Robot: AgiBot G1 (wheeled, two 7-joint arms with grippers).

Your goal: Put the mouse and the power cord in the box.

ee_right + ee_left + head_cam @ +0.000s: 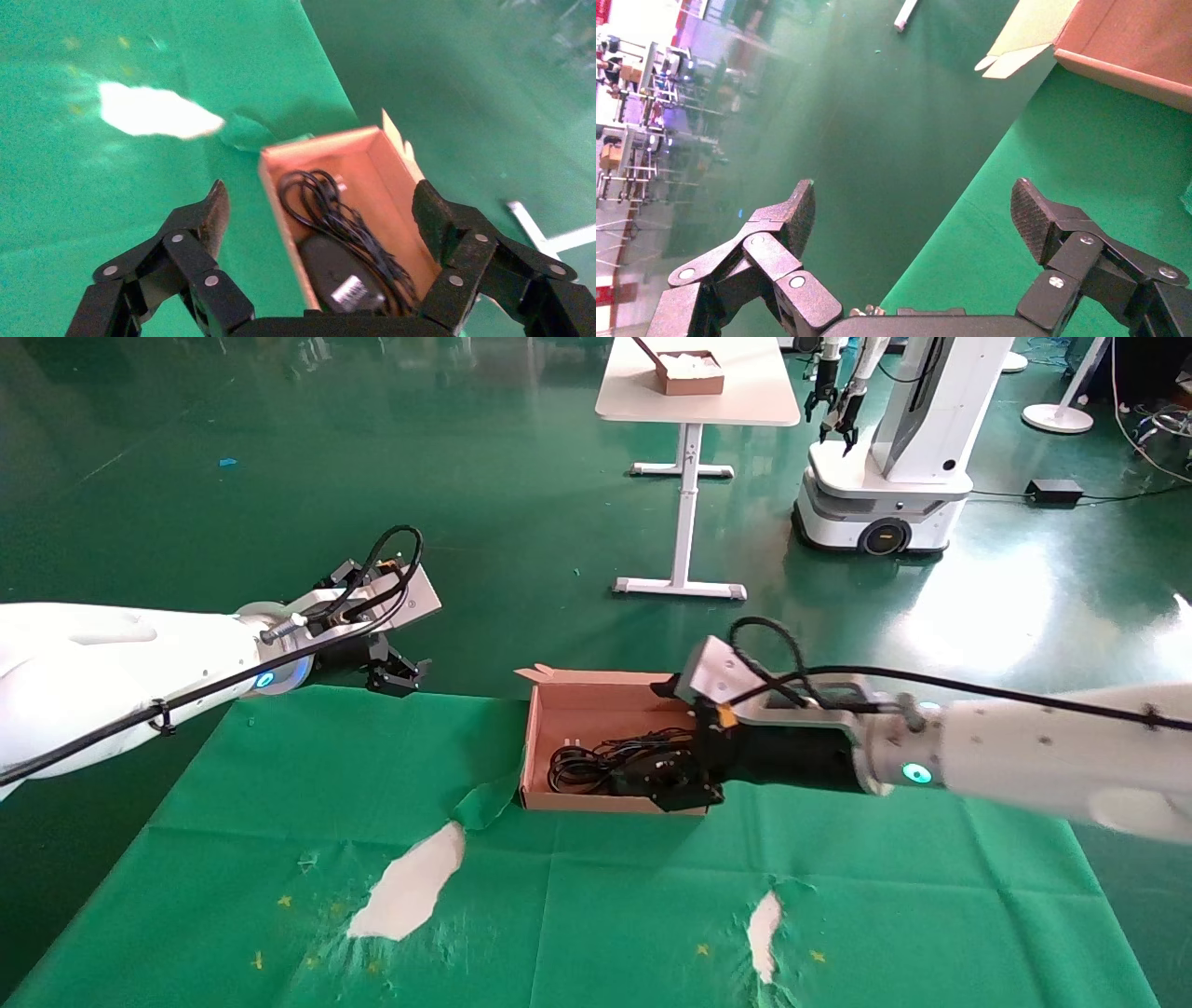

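Observation:
The brown cardboard box [535,728] lies open on the green cloth at the table's far edge. Inside it the coiled black power cord [582,764] lies with its pronged plug toward the box's left end. In the right wrist view the cord [320,200] and the black mouse [336,270], white label up, both lie in the box [379,165]. My right gripper [684,784] hovers open over the box's right end, holding nothing. In its own view this gripper [320,210] straddles the box's near wall. My left gripper [400,677] is open and empty at the cloth's far left edge, apart from the box.
The green cloth [596,896] has two worn white patches [410,882] near the front. A cloth fold [484,803] bunches at the box's near left corner. Beyond the table stand a white table [694,393] with another brown box [689,372] and a second robot [885,458].

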